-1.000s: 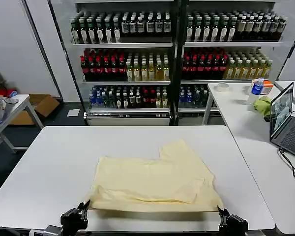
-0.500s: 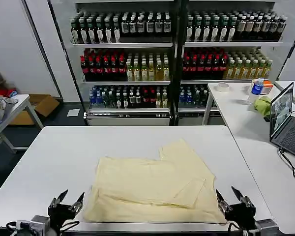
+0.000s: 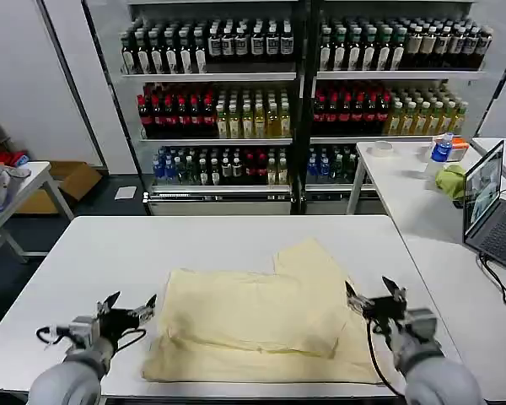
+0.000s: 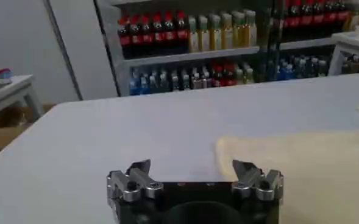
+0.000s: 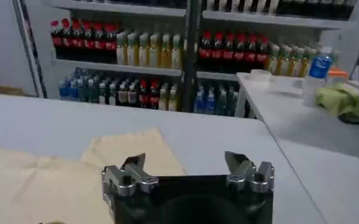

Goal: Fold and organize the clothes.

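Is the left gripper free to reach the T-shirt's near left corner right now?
Probably yes. The left gripper is open beside the T-shirt, with bare table between them and nothing in the way.

No legible text, label or brand on the bottles (image 3: pixel 236 42), laptop (image 3: pixel 489 202) or elsewhere

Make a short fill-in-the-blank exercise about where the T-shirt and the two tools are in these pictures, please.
1. The cream-yellow T-shirt lies on the white ____.
2. Both the left tool and the right tool have their fingers ____.
3. The T-shirt lies ____ the two tools.
4. Neither tool ____ the shirt.

Missing words: table; open; between; holds
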Controlling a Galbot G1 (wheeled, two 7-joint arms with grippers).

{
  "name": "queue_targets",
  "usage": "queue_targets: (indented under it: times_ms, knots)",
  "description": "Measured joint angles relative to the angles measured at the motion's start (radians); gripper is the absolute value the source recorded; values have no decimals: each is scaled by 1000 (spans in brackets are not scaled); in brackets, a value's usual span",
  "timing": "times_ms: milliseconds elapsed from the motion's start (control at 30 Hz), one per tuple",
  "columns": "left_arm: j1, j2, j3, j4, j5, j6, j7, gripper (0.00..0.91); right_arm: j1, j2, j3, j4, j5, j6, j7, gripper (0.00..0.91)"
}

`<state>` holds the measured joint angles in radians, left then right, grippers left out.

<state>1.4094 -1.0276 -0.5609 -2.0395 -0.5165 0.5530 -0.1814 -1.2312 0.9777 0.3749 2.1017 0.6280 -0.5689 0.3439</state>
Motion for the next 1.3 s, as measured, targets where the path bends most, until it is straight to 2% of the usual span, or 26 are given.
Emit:
queue_targets:
  times_ms: [333,633,1233,1267,1300]
  knots:
    - [-227,20,130,163,-50,14,-9,907,314,72,-171,-285,36,-8,13,907]
    - [-366,18,234,268,-59,19,-15,907,503,144,-269,-510,51,-9,14,907]
    - [-441,-9,329,359,-61,24,-6,907,710,282,-356,-855,29,-10,-18,907]
    - [-441,-8,333,361,-62,25,-4,907,716,288,-356,-869,27,-10,-19,897]
    - [-441,-6,334,364,-63,25,1,856,723,294,-357,-882,24,-10,-20,746]
